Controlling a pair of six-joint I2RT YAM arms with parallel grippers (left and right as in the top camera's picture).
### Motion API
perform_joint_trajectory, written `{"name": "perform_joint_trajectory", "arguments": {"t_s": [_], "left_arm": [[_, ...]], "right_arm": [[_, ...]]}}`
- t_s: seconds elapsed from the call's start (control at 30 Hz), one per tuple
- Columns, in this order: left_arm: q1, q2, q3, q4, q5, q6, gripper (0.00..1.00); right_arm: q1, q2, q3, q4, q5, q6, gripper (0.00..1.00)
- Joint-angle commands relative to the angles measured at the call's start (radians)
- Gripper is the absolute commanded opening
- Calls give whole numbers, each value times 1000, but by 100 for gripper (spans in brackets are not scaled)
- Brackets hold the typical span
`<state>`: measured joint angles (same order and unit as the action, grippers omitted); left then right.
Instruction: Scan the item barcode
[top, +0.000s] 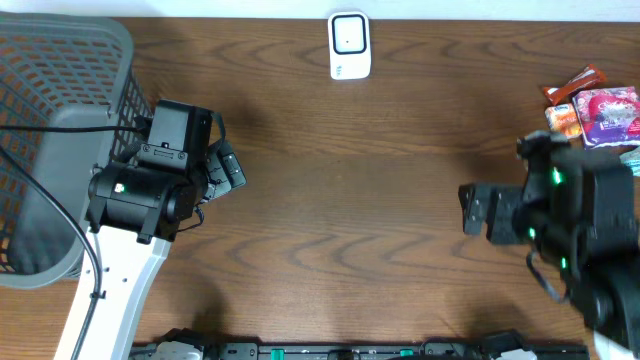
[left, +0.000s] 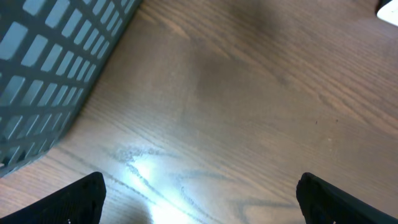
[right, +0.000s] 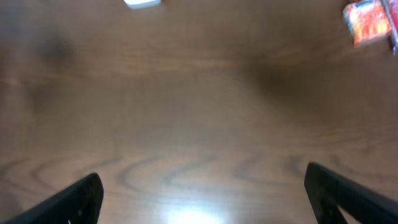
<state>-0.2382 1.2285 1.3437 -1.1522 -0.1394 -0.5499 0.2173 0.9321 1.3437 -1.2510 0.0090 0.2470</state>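
Overhead: dark wood-grain worktop, slight sheen, long wavy grain. Grey plastic lattice basket at the far left, with a rounded rim. White rounded-rectangle scanner lies flat at top centre. Snack packets, glossy foil in orange and pink-purple, are clustered at the far right edge, touching or overlapping. Left jaws sit just beside the basket, released, nothing in them; the packets are across the worktop, well apart from them. Right jaws are also released and empty, pointing toward centre; the packets lie near the right arm's wrist, off ahead of the jaws and to the right, not between them. Left wrist: two black fingers in the bottom corners, spread wide, bare wood between them with a glare patch. Basket lattice fills the top left, and a white scanner corner shows at top right. Right wrist: frame is blurred. Black fingers are spread wide over bare wood. An orange packet sits in the top right corner, well ahead of the jaws and off to the side. A scanner sliver shows at the top edge, left of centre.
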Motion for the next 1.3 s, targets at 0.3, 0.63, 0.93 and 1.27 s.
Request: {"name": "perform_joint_trajectory", "arguments": {"t_s": [0.3,0.63,0.93,1.27], "left_arm": [[3,0,10,-3,-6,-1,98],[3,0,10,-3,-6,-1,98],[3,0,10,-3,-6,-1,98],[3,0,10,-3,-6,-1,98]], "right_arm": [[-71,-470,-526,440,8,-83,99],[-166,-731,-869,732,-103,-89,99],[-219,-865,-1095,969,-141,-88,99],[-238,-927,-1289,1208,-150,-88,99]]}}
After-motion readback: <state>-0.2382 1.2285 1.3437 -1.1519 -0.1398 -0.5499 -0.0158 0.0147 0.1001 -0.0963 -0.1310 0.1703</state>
